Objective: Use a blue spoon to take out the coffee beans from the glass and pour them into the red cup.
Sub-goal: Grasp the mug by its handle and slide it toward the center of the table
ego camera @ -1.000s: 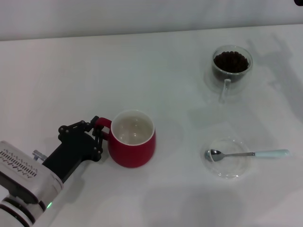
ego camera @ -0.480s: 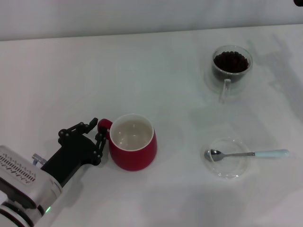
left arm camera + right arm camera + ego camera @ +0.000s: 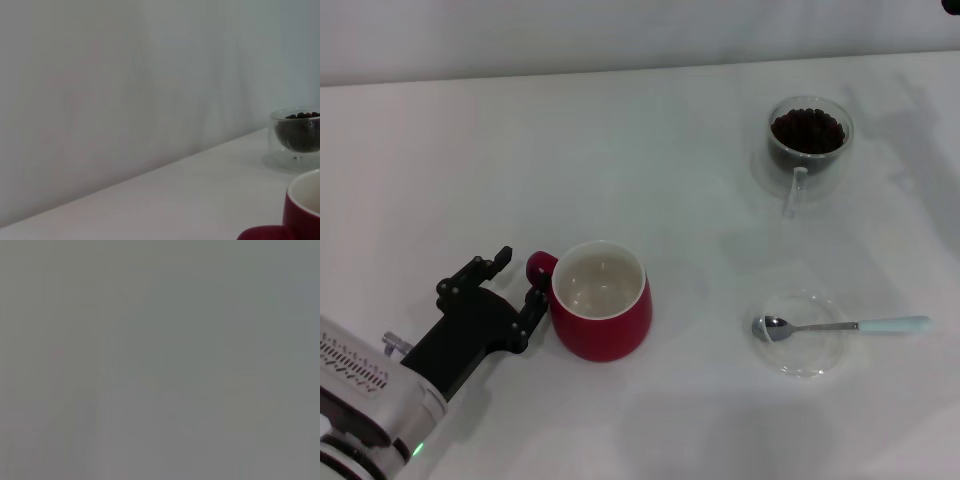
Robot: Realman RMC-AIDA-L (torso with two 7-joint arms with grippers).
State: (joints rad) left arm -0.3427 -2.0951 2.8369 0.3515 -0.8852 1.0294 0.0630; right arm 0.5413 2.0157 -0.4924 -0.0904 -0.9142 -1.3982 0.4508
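The red cup (image 3: pixel 602 300) stands upright on the white table at the front left, its white inside empty and its loop handle (image 3: pixel 539 266) pointing at my left gripper. My left gripper (image 3: pixel 519 279) is open, with its fingers spread on either side of the handle and not clamping it. The cup's rim and handle also show in the left wrist view (image 3: pixel 300 210). The glass (image 3: pixel 809 139) holding coffee beans (image 3: pixel 808 129) stands at the back right and also shows in the left wrist view (image 3: pixel 296 134). The blue spoon (image 3: pixel 840 326) lies across a clear saucer. My right gripper is out of view.
The flat clear glass saucer (image 3: pixel 798 360) sits at the front right under the spoon's bowl. The white table (image 3: pixel 650 160) ends at a pale wall along the back. The right wrist view shows only plain grey.
My left gripper has opened and let go of the red cup's handle, and the arm has drawn back a little. The cup shifted slightly to the right before it was let go.
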